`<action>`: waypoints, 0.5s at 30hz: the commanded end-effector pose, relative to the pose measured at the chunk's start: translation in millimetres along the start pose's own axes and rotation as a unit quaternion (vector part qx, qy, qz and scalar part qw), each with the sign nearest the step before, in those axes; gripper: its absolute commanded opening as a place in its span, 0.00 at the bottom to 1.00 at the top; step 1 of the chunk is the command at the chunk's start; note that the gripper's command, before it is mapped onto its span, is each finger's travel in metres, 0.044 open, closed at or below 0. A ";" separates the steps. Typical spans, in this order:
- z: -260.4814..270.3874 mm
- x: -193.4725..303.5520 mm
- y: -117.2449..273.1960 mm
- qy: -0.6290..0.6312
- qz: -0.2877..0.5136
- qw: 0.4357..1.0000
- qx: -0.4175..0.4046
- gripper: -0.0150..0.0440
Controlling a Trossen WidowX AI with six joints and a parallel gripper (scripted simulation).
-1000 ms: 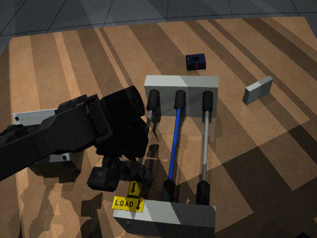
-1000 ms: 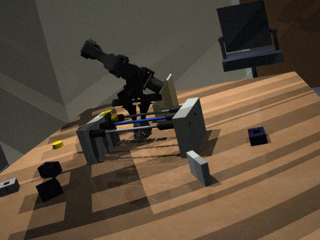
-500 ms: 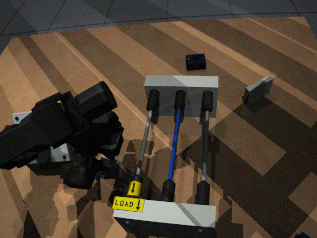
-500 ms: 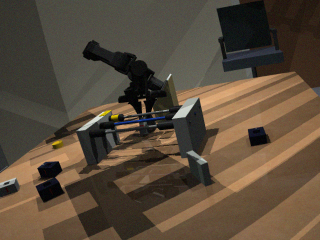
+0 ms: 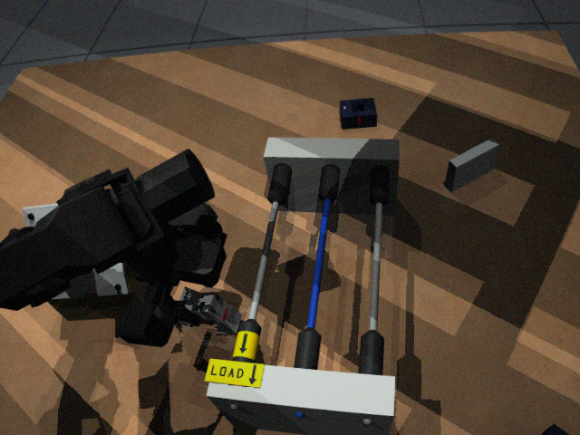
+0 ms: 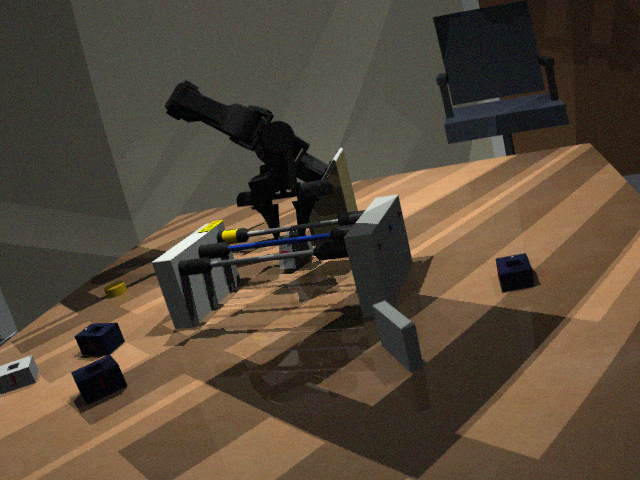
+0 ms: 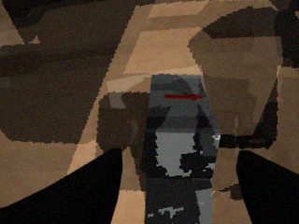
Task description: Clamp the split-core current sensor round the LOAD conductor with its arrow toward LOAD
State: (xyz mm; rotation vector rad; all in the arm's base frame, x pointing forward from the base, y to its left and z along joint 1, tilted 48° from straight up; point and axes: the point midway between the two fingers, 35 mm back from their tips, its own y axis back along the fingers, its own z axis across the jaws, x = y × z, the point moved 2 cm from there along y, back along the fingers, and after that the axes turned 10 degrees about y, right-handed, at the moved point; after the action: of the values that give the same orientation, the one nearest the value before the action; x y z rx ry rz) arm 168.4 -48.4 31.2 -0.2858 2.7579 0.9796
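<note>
The grey current sensor [image 5: 224, 314] [image 6: 287, 260] [image 7: 177, 112] stands low beside the LOAD conductor [image 5: 258, 285] [image 6: 289, 227], on the arm's side of it in the top view. Its red arrow [image 7: 183, 97] points right in the wrist view. Shadows hide whether its jaw is open. The conductor does not show in the wrist view. The LOAD marker [image 5: 234, 372] [image 6: 210, 226] is yellow, on top of the near block. My gripper [image 6: 290, 235] [image 7: 180, 160] is open, one finger on each side of the sensor, with a gap to each in the wrist view. In the top view the fingertips are hard to make out.
A blue conductor [image 5: 318, 266] and a grey one [image 5: 375, 271] run parallel beyond, between the near block [image 5: 327, 391] and the far block [image 5: 304, 149]. A grey plate [image 5: 475, 164] [image 6: 398, 335], navy blocks [image 5: 358, 112] [image 6: 98, 382] and a yellow ring [image 6: 115, 290] stand around. A pale panel [image 6: 338, 196] is behind.
</note>
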 end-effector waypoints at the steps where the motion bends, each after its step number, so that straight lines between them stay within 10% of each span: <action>1: -0.1 -0.3 0.3 -0.001 0.000 1.000 0.000 0.73; 15: 0.5 2.8 56.9 0.002 0.002 1.000 0.001 0.73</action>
State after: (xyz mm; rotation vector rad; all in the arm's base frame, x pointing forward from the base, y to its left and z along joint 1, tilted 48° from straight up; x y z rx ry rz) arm 153.7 -9.8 59.5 -0.2939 2.7641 0.9818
